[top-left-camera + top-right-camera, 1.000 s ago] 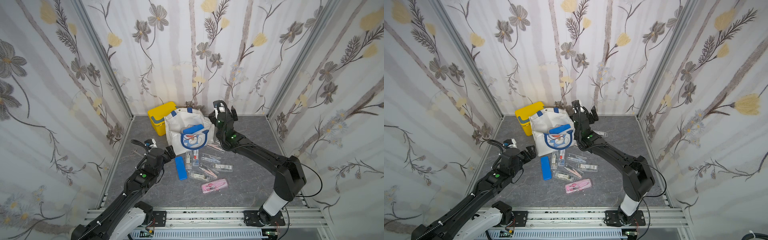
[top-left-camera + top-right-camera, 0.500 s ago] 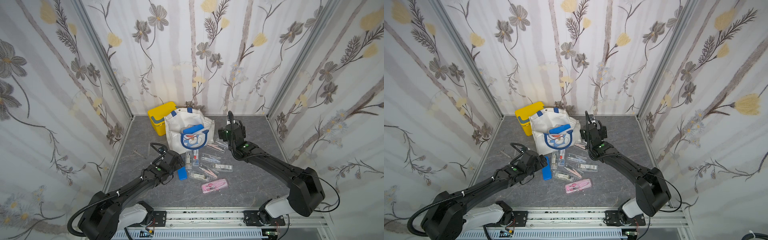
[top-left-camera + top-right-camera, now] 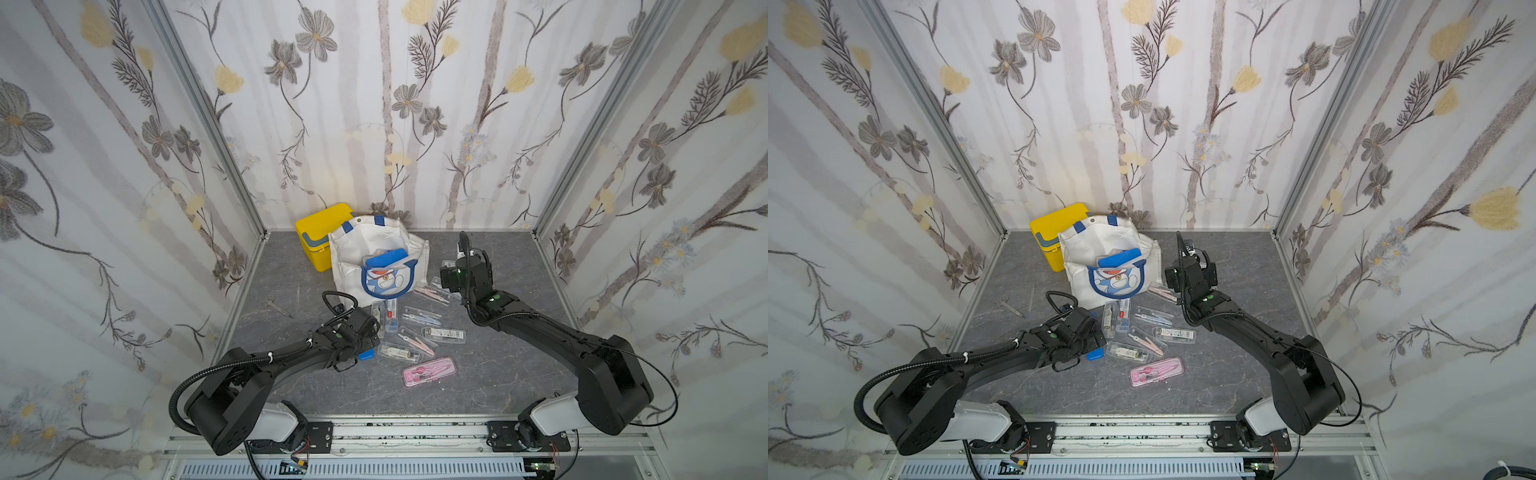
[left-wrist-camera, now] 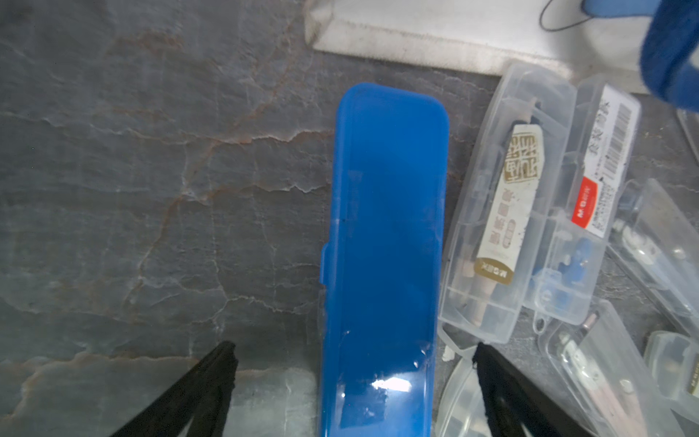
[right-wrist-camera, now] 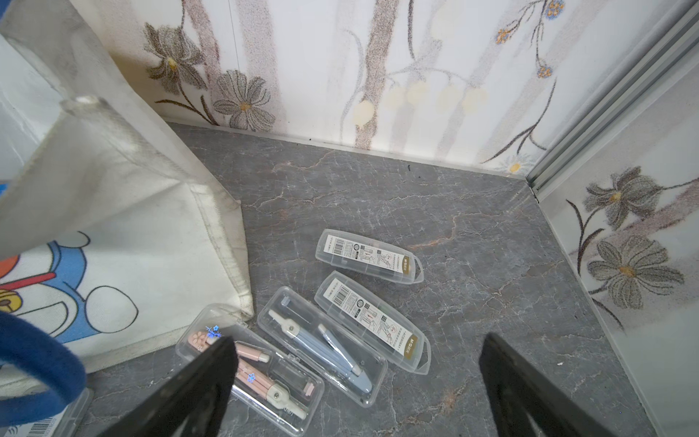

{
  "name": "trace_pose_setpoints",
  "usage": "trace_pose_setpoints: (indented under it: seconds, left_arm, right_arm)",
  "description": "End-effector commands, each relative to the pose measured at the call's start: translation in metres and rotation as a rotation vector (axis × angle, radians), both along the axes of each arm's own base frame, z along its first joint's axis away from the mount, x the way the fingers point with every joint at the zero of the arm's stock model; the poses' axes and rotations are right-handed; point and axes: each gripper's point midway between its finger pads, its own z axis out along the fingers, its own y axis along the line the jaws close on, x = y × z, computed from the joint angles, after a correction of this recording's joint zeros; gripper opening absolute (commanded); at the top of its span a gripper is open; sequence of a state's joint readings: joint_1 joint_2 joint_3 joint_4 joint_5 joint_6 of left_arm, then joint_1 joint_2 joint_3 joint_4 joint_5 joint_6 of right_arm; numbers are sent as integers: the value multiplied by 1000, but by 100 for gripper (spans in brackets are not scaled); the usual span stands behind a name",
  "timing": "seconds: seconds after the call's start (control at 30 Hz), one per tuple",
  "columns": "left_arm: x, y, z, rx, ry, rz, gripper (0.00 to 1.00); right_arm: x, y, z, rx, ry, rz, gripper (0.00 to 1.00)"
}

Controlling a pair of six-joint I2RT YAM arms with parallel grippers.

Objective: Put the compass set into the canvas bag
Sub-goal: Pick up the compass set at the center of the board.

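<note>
Two wide left gripper (image 4: 353, 346) jaws — blue compass set (image 4: 382, 246) between (touching neither)

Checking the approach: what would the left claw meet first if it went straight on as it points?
Probably the blue case, lying lengthwise between the left claw's open fingers; depth is unclear.

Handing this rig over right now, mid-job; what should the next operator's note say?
Left gripper: jaws open, straddling the blue case, not closed on it.
Right gripper: open, empty, above clear cases beside the canvas bag.
Done: unclear what is already bagged.
To do: blue case, pink case and clear cases lie on the table; grip, carry, drop in the bag.
</note>
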State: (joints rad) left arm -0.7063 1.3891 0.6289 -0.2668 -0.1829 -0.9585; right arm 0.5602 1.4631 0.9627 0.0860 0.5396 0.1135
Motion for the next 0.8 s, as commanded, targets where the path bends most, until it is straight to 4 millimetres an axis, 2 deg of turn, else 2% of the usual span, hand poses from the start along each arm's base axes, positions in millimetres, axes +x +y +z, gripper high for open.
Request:
trace_pose_setpoints:
  seconds: [0.0, 0.17, 0.3, 0.47, 0.77]
  left_arm:
    - [1, 3, -3, 28, 12, 19, 95]
    - [3, 2, -11, 59, 43, 15, 91]
    - [4, 1, -18, 86, 69, 11, 83]
    - [9, 3, -20, 134, 79, 7, 78]
    - [19, -4, -26, 152, 77, -22, 76]
  right_arm:
    - [2, 5, 8, 54, -30, 20, 100]
    - [1, 2, 6, 59, -28, 16, 100]
    - [1, 1, 4, 62, -25, 20, 99]
    - [2, -1, 1, 56, -20, 20, 99]
    - [2, -4, -1, 44, -17, 18, 99]
